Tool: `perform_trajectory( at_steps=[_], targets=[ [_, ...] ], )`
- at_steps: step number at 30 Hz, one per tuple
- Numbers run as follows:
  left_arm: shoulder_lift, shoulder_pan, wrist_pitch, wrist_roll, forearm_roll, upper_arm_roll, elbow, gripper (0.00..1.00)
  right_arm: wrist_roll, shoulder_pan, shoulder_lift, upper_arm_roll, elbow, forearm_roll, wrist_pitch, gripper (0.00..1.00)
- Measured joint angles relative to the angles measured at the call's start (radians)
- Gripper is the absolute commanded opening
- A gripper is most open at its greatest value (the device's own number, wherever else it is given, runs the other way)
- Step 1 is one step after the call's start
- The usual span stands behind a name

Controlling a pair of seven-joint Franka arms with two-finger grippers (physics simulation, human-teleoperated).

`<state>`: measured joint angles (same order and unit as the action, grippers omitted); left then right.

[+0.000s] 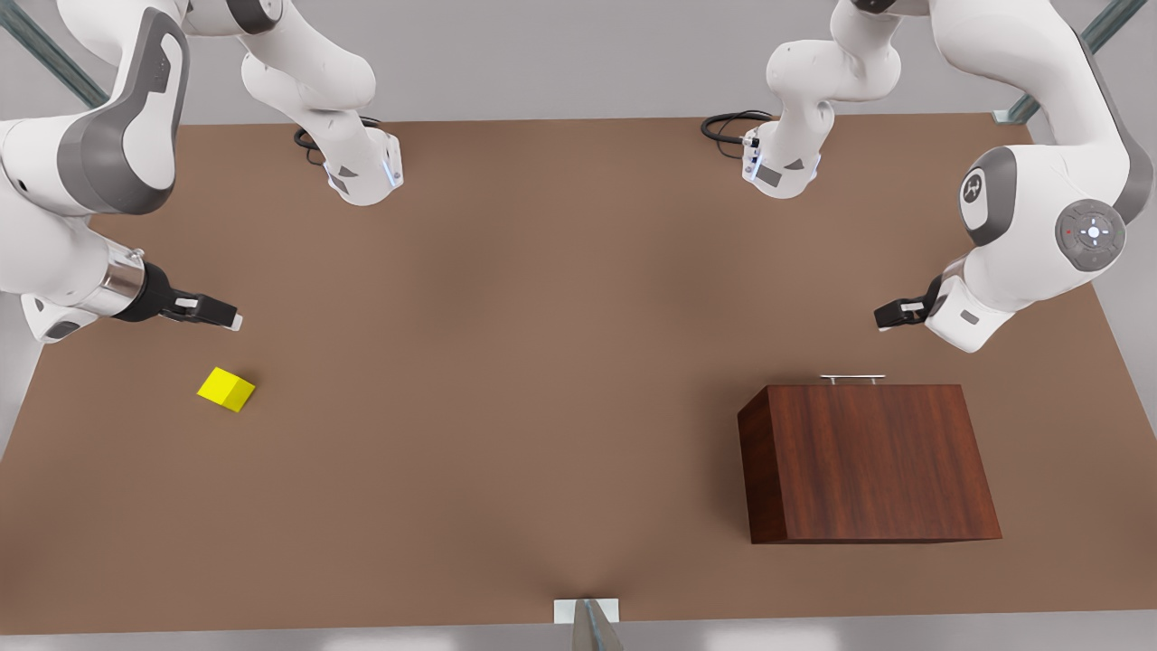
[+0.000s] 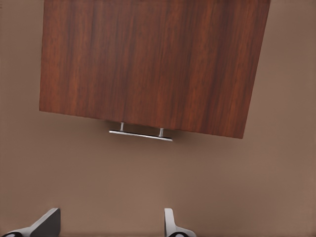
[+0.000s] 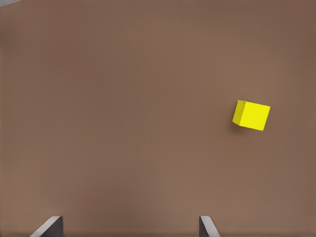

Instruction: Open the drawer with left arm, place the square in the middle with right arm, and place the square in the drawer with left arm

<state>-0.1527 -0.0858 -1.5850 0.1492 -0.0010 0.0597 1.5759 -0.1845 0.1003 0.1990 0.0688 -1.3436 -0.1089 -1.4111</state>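
Observation:
The square (image 1: 226, 389) (image 3: 252, 115), a small yellow cube, lies on the brown tabletop at the front view's left. My right gripper (image 1: 226, 318) (image 3: 131, 224) hovers open just behind it, holding nothing. The wooden box (image 1: 868, 461) (image 2: 153, 64) stands at the front view's right. Its drawer is pushed in, and the silver bar handle (image 1: 852, 379) (image 2: 140, 135) sticks out of the far side. My left gripper (image 1: 881, 316) (image 2: 111, 222) hangs open a short way behind the handle, apart from it. The middle (image 1: 542, 362) of the table is bare.
Both arm bases (image 1: 366, 172) (image 1: 782, 167) stand at the table's back edge, each with a black cable (image 1: 728, 125) beside it. A small metal bracket (image 1: 586, 613) sits at the front edge.

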Motion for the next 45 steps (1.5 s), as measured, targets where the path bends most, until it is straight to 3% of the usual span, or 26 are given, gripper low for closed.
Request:
perform_trajectory(
  at_steps=[4,7,12,17,21,28,32,36,45],
  targets=[
    [0.003,0.000,0.021,0.013,-0.011,-0.001,0.038,1.00,0.000,0.000,0.000,0.000,0.001,0.000,-0.001,1.00],
    [0.069,-0.001,-0.047,0.073,-0.017,0.000,0.270,1.00,0.000,0.001,0.001,0.000,0.001,0.000,-0.002,1.00],
    [0.116,-0.002,-0.332,0.311,-0.013,0.005,0.541,1.00,0.002,-0.001,0.004,-0.001,0.004,0.004,-0.017,1.00],
    [0.215,-0.028,-0.755,0.538,-0.010,0.045,0.837,1.00,0.003,0.017,0.050,-0.010,0.005,0.014,-0.044,1.00],
    [0.253,0.009,-0.959,0.691,-0.008,0.060,0.877,1.00,0.003,0.086,0.171,-0.019,0.007,0.019,-0.081,1.00],
    [0.260,0.010,-1.097,0.957,-0.007,0.062,0.897,1.00,0.019,0.083,0.314,-0.016,0.027,0.078,-0.157,1.00],
    [0.242,0.012,-1.143,1.078,-0.006,0.062,0.899,1.00,0.022,0.034,0.326,-0.019,-0.090,0.147,-0.213,1.00],
    [0.233,0.013,-1.172,1.175,-0.005,0.062,0.912,1.00,0.025,0.121,0.305,-0.021,-0.258,0.158,-0.305,1.00],
    [0.201,0.012,-1.216,1.328,0.001,0.060,0.913,1.00,-0.024,0.169,0.328,-0.020,-0.221,0.163,-0.477,1.00]
  ],
)
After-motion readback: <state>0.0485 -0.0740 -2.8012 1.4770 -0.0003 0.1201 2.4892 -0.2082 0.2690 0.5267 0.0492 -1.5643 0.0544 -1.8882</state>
